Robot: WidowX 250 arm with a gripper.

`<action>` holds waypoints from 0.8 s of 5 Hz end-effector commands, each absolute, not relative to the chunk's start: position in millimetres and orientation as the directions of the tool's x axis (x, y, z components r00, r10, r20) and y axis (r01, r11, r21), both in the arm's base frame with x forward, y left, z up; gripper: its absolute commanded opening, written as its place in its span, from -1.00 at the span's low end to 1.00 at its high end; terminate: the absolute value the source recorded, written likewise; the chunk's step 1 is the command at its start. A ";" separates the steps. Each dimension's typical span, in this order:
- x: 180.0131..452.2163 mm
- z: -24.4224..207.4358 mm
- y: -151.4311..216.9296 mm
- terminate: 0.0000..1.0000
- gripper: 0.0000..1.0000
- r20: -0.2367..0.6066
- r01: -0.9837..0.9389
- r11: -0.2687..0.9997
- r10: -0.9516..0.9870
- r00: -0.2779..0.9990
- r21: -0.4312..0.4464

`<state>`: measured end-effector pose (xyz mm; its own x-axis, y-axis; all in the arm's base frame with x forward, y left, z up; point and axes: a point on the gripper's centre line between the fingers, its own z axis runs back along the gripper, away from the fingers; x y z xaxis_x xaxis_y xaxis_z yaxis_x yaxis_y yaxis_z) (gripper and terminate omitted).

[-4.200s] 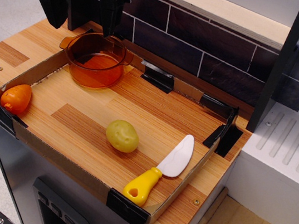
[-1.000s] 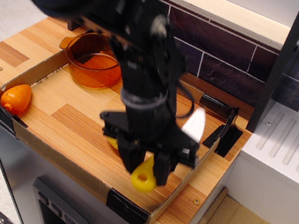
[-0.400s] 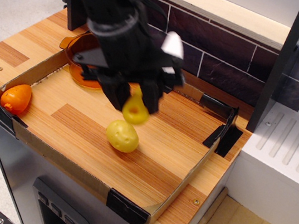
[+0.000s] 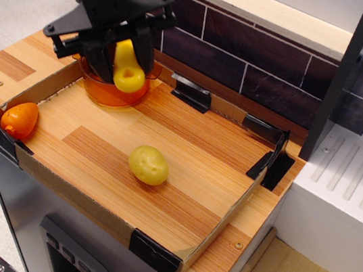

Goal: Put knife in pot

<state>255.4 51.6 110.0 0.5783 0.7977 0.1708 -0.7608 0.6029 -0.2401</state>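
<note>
While claw (image 4: 123, 48) grips knife (image 4: 127, 68), handle hangs downward.

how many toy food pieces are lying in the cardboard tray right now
2. The yellow-green potato lies near the tray's middle, and the small orange fruit sits in its front-left corner. The gripper and the pot at the back could hide something more.

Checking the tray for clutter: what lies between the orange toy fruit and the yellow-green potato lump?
Nothing. In the single camera view, only bare wooden tray floor runs between the orange toy fruit and the potato lump.
</note>
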 end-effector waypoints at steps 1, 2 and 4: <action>278.2 116.7 85.5 -1.00 -1.00 0.175 -0.876 0.389 0.920 0.352 -0.286; 284.9 105.9 96.9 -1.00 -1.00 0.192 -0.887 0.351 0.933 0.304 -0.300; 299.2 89.5 117.0 -1.00 -1.00 0.240 -0.906 0.272 0.950 0.199 -0.324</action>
